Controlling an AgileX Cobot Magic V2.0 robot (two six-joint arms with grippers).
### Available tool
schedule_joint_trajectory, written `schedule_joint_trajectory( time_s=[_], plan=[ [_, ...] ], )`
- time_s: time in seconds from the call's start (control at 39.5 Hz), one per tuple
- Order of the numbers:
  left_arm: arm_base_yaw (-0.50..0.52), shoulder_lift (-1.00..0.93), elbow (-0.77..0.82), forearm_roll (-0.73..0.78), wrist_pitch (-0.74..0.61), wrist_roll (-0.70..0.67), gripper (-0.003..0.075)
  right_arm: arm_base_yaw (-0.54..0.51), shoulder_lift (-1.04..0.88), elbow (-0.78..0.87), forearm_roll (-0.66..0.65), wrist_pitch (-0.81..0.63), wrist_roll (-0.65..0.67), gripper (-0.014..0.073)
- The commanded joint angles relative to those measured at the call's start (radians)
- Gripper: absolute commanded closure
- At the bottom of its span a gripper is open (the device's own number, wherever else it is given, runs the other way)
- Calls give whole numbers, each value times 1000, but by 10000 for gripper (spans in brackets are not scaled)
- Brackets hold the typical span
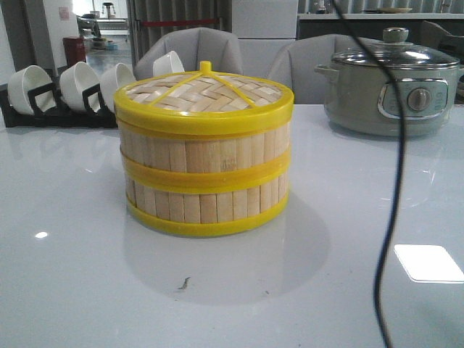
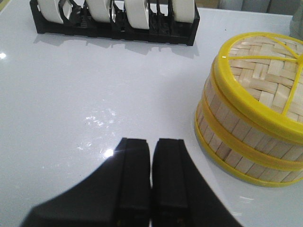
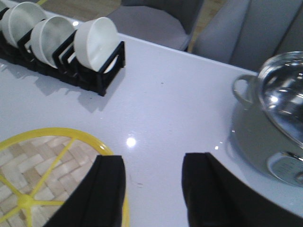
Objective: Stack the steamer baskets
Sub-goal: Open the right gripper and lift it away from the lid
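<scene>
Front view: steamer baskets (image 1: 204, 177) sit as one stack mid-worktop (image 1: 72, 275), two tiers squarely aligned, yellow rims flush, woven lid (image 1: 204, 96) seated on top. Looks like the stacking is done, or nearly. Behind the stack to its left, the black rack (image 1: 51, 109) with white bowls (image 1: 80, 83); behind it to its right, the grey-green pot (image 1: 391, 94) with glass lid. Both stand well apart from the stack, so there's free room around it for approach from either side. A dark cable (image 1: 395, 181) hangs in front of the camera, right of the stack. Neither gripper shows here.

Left wrist view: left gripper (image 2: 151, 156) has its fingers (image 2: 135, 175) pressed together, nothing between them. It hovers over bare worktop beside the stack, near but not touching, low enough that the tier wall and lid top both show. Rack is beyond it, far side of the worktop. My read: the arm is parked clear so it doesn't nudge the tiers.

Right wrist view: right gripper (image 3: 154, 184) has its fingers (image 3: 106, 189) spread apart and empty. It sits above the lid's edge, with one finger over the yellow rim (image 3: 71, 137) and the other out over the worktop on the pot side of the stack. No contact that I can see. Spread over the rim fits a release of the lid, but that's a guess.
</scene>
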Motion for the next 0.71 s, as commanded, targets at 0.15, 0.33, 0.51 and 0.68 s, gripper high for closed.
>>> schedule_joint_trajectory(
  time_s=[0.15, 0.33, 0.51, 0.68],
  plan=[
    [1, -8, -32, -5, -76, -5, 623, -183, -309, 277, -21, -168, -4, 197],
    [1, -8, -32, -5, -76, -5, 623, -297, -512, 533, -20, -319, -4, 197],
    [1, -8, -32, -5, -76, -5, 623, -345, -711, 772, -20, -404, -4, 197],
    [1, -8, -32, -5, -76, -5, 623, -349, -862, 962, -20, -434, -4, 197]
  ],
)
